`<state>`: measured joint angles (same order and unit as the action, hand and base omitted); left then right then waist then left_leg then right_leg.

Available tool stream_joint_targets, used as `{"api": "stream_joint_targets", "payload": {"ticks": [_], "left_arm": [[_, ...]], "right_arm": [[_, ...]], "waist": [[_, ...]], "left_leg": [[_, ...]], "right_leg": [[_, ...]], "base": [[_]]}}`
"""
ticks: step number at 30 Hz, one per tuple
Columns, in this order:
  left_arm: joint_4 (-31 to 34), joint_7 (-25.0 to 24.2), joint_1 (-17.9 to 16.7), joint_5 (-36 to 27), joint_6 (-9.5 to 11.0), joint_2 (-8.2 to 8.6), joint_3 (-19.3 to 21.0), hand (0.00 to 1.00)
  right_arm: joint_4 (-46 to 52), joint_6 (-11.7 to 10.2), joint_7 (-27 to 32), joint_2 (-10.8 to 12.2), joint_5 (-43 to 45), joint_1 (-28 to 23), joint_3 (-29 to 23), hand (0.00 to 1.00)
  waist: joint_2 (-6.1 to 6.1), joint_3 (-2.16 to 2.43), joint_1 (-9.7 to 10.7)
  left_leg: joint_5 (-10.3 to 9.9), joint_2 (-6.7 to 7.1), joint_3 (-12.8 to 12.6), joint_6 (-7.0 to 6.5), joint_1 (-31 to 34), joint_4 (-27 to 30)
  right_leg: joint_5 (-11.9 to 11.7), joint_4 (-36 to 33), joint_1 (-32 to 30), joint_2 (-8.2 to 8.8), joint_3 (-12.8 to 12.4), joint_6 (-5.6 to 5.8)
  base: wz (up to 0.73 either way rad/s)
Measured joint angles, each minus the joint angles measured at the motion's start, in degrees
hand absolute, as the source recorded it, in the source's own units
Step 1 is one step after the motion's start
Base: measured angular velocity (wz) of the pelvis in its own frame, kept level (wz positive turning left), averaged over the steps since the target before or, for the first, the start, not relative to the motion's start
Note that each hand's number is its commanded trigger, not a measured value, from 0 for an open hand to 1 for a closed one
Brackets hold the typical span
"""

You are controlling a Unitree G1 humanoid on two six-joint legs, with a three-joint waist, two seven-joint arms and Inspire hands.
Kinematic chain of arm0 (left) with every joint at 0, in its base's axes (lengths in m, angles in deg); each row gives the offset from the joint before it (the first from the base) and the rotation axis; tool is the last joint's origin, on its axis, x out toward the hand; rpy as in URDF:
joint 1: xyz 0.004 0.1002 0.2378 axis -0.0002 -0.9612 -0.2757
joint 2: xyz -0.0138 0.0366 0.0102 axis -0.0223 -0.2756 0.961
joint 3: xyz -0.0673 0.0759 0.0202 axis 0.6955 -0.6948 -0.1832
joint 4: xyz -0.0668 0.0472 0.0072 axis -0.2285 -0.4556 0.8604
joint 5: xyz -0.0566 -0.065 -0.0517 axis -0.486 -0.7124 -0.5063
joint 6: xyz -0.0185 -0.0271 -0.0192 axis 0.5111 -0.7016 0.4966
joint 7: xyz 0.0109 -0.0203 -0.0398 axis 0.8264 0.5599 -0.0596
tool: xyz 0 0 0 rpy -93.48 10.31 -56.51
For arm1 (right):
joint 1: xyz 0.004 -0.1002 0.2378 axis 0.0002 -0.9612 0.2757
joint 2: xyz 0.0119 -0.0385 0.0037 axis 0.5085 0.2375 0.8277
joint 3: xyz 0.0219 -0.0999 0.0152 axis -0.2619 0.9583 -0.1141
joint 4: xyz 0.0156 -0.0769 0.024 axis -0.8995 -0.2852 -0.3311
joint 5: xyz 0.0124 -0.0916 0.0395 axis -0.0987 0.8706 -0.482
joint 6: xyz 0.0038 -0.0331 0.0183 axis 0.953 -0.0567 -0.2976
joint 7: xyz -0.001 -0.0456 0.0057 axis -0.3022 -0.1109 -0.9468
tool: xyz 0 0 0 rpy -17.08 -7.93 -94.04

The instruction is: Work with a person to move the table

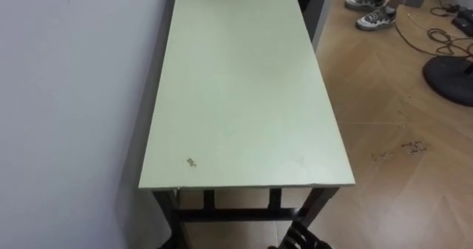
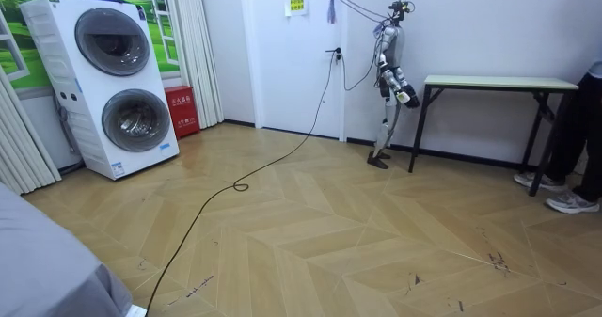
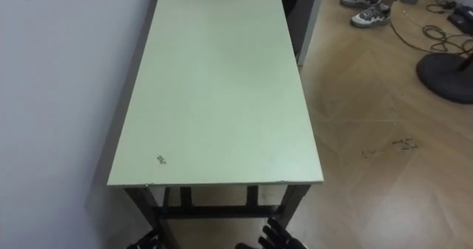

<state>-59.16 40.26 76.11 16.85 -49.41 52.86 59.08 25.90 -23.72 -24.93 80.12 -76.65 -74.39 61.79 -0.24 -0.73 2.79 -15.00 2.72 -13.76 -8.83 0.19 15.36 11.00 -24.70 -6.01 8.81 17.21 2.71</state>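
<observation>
by the wall (image 1: 74,94) stands a long pale-green table (image 1: 244,94); right hand (image 3: 277,238) fingers indiscernible.

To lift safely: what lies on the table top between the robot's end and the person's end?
Nothing; the table top is bare, in both eye views.

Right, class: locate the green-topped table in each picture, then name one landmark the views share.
Left eye view: the table runs up the centre from the bottom edge, the white wall on its left.
Right eye view: same, slightly left of centre.
Room view: far right, against the white wall.
Shared landmark: the person's sneakers by the table's far end.
</observation>
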Motion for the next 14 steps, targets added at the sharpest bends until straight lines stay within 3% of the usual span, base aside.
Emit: {"api": "stream_joint_targets", "payload": {"ticks": [2, 4, 6, 10, 14], "left_arm": [[-0.9, 0.1, 0.1, 0.0, 0.4, -0.03, 0.0, 0.0], [-2.5, 0.2, 0.3, 0.3, 1.0, 0.05, 0.0, 0.0], [-4.6, 0.7, 0.4, 1.2, 1.2, 0.29, 0.3, 0.0], [-6.1, 2.7, -0.3, 3.9, 1.6, 0.47, 0.8, 0.0], [-6.7, 4.0, -0.9, 5.4, 2.0, 1.16, 1.4, 0.0]], "right_arm": [[-0.7, -0.7, 0.3, -0.1, 0.0, 0.2, 0.0, 0.0], [-2.3, -1.2, 1.1, -0.1, 0.0, 0.8, 0.0, 0.0], [-4.4, -1.7, 2.2, -0.1, 0.4, 1.3, 0.0, 0.0], [-8.9, -3.4, 4.5, 0.0, 0.6, 2.1, -2.0, 0.0], [-13.0, -3.7, 6.9, -0.1, 1.2, 1.4, -4.0, 0.0]], "waist": [[-0.17, -0.12, 0.0], [-0.01, 0.0, 0.0], [-0.17, 0.28, 0.0], [-0.7, 0.19, 0.0], [-0.99, 0.25, -0.1]], "left_leg": [[0.0, 0.01, 0.2, 0.05, -0.4, 0.0], [-0.5, -0.05, 0.4, 0.46, -1.1, 0.0], [-0.8, -0.38, 0.4, 0.88, -2.1, -0.5], [-1.0, -0.98, 0.6, 1.31, -4.0, -1.5], [-1.1, -1.06, 0.8, 1.43, -5.1, -1.7]], "right_leg": [[-0.6, 1.0, -0.2, 0.15, -0.3, -0.04], [-2.6, 3.3, -0.9, 0.29, -0.3, 0.05], [-2.6, 2.9, -0.1, 0.12, 0.2, 0.02], [-2.6, 3.3, 2.3, -0.71, 0.2, -0.04], [-2.4, 3.2, 3.0, -0.87, 0.2, 0.01]], "base": [[0.06], [0.06], [0.0], [0.04], [0.0]]}}
